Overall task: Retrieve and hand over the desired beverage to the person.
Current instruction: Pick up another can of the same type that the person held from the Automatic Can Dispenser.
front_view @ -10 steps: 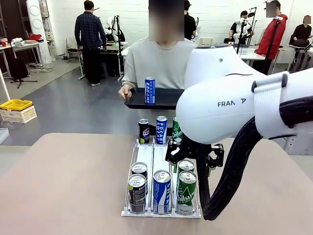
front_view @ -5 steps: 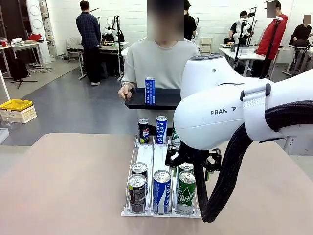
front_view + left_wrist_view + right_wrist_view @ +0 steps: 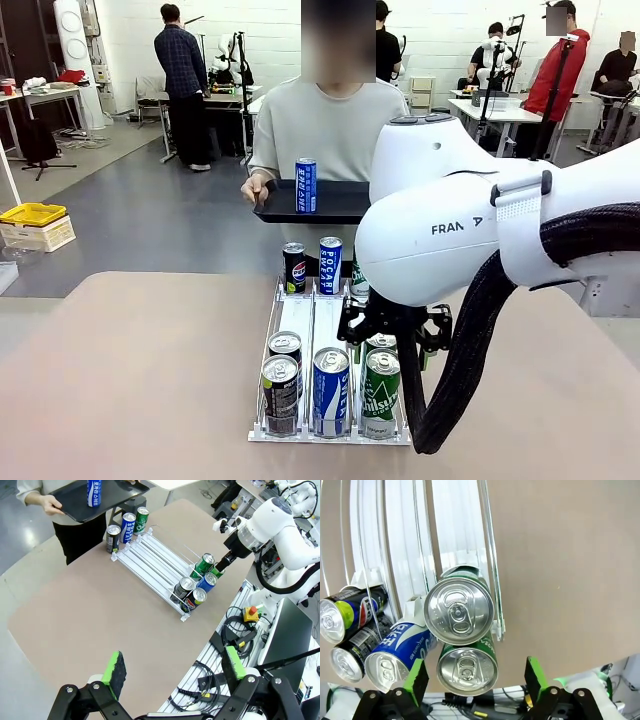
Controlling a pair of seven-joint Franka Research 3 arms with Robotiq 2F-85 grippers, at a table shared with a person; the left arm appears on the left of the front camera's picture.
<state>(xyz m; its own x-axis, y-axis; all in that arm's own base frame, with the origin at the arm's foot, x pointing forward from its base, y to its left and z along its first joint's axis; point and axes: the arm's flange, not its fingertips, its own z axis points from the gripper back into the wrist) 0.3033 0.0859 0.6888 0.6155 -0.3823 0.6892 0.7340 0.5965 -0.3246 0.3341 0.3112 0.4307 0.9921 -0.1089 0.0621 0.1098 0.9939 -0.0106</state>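
The person (image 3: 325,125) stands at the far side holding a black tray (image 3: 340,205) with one blue can (image 3: 307,185) upright on it. A clear rack (image 3: 312,320) on the table holds beverage cans: black, blue and green at its far end, and more at the near end. My right gripper (image 3: 392,345) hangs open just over the two near green cans (image 3: 381,390). In the right wrist view those green cans (image 3: 459,611) lie between its fingers (image 3: 415,680), untouched. My left gripper (image 3: 174,666) is open, high above the table.
Beside the green cans stand a blue can (image 3: 331,388) and two black cans (image 3: 281,385) at the rack's near end. The tan table (image 3: 130,380) is bare left of the rack. Cables and an emergency-stop box (image 3: 250,614) lie past the table's edge.
The right arm has dropped slightly toward the near green cans, then held still. The person and the tray have not moved.
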